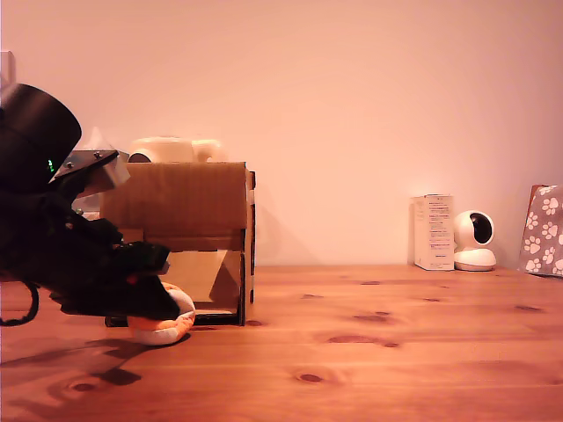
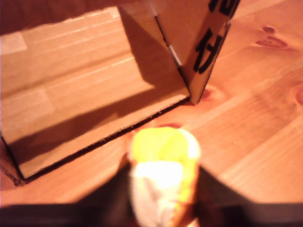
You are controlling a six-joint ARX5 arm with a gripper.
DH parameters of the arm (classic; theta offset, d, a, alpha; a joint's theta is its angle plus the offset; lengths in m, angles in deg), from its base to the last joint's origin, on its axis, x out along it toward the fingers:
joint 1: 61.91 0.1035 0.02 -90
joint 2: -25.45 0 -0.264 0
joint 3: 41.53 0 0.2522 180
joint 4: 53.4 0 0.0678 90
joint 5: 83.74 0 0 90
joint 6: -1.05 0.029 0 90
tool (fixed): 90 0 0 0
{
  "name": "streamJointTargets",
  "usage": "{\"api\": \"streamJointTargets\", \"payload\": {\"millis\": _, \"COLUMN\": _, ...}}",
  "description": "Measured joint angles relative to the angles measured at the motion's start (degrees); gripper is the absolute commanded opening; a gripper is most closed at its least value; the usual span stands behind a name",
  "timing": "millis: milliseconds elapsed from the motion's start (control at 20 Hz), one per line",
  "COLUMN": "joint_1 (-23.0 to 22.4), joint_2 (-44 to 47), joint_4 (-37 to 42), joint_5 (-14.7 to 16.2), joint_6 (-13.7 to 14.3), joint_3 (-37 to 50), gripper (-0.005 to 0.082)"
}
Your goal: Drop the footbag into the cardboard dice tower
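Footbag point(image 2: 163, 177) sits on the wooden table point(image 1: 396, 352) just in front of the cardboard dice tower point(image 1: 189, 229), with the gripper point(image 1: 145, 303) clenched across its middle. You'll likely find it soft, light and squashy. Black lettering on the tower's side wall is cropped and unreadable.

Warm, pinkish light tints both views. In the exterior view the arm point(image 1: 62, 237) is a dark silhouette casting soft shadows on the tabletop point(image 1: 396, 343). The wrist view is soft; the footbag point(image 2: 163, 175) is overexposed and blurred, and the cardboard dice tower point(image 2: 94, 85) holds hard-edged shadow.
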Motion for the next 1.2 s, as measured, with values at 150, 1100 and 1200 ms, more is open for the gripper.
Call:
{"api": "streamJointTargets", "payload": {"millis": 150, "joint_1": -0.11, "joint_2": -4.61, "joint_4": -7.15, "joint_5": 1.38, "joint_6": -1.92, "joint_3": 0.02, "gripper": 0.0043}}
{"api": "streamJointTargets", "payload": {"millis": 1100, "joint_1": -2.10, "joint_2": -39.89, "joint_4": -13.11, "joint_5": -1.03, "joint_6": -1.62, "joint_3": 0.07, "gripper": 0.0043}}
{"api": "streamJointTargets", "payload": {"millis": 1200, "joint_1": -2.08, "joint_2": -38.62, "joint_4": -10.84, "joint_5": -2.10, "joint_6": -0.20, "joint_3": -0.44, "gripper": 0.0043}}
